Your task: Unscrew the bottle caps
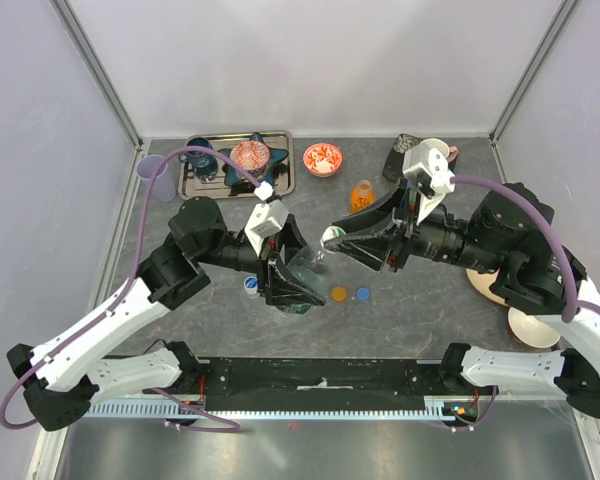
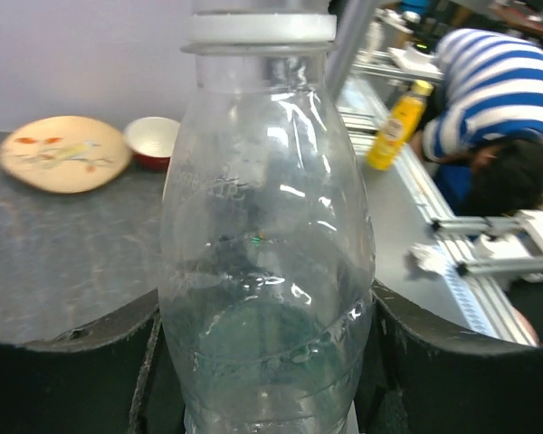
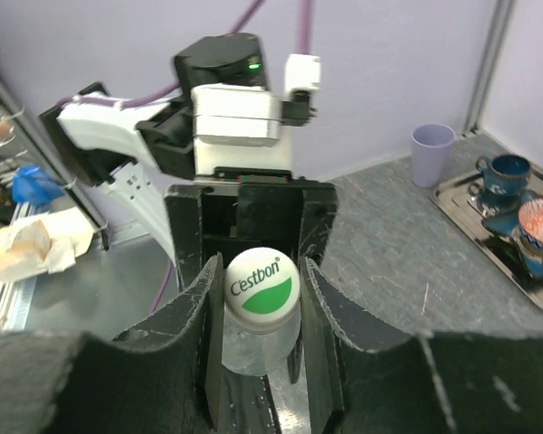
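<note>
Well inside table (image 1: 430, 320) edges, left pincer (image 1: 298, 292) holds bottle (image 2: 267, 271); right pincer (image 3: 261, 273) flanks cap (image 3: 261, 284).

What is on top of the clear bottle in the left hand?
Its white-and-green cap, gripped by the right hand. The cap covers the mouth of the bottle, so threads cannot be seen.

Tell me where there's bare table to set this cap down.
Best is the front strip between the loose orange cap, blue cap and the base rail. Also bare: the patch between the red bowl and the held clear bottle. Crowded: the back edge by the tray, and the plates on the right.
</note>
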### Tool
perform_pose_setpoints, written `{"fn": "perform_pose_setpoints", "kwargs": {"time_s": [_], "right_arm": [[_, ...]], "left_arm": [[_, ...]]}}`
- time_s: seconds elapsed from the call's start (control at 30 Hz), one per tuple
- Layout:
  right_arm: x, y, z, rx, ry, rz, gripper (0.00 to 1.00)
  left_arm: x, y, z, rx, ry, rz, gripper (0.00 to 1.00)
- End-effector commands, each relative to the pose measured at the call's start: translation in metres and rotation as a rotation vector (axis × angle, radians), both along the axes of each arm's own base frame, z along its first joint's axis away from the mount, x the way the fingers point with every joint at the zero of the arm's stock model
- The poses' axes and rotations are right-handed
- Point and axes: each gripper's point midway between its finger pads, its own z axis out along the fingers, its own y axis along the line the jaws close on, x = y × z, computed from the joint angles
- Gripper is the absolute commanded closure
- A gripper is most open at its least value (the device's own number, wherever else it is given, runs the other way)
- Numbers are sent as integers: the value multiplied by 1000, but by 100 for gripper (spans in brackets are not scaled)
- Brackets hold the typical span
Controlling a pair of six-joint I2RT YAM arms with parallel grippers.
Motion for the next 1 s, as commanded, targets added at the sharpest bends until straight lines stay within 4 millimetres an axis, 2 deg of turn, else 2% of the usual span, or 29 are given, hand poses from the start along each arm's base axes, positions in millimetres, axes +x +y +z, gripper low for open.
{"fn": "perform_pose_setpoints", "kwargs": {"time_s": [0.0, 0.1, 0.37, 0.53, 0.77, 0.97], "right_arm": [[-31, 9, -42, -132, -40, 211, 100], [-47, 9, -35, -108, -62, 302, 100], [-57, 9, -33, -101, -84, 366, 100], [-77, 3, -28, -87, -97, 464, 100], [-86, 2, -40, -116, -94, 532, 100], [-95, -7, -30, -101, -126, 562, 100]], "left_arm": [[-38, 14, 51, -133, -50, -261, 69], [-39, 14, 48, -133, -39, -298, 68], [-39, 12, 43, -126, -23, -327, 68], [-41, 13, 39, -117, -18, -340, 68], [-44, 16, 37, -112, -19, -354, 68], [-43, 16, 32, -95, -10, -361, 68]]}}
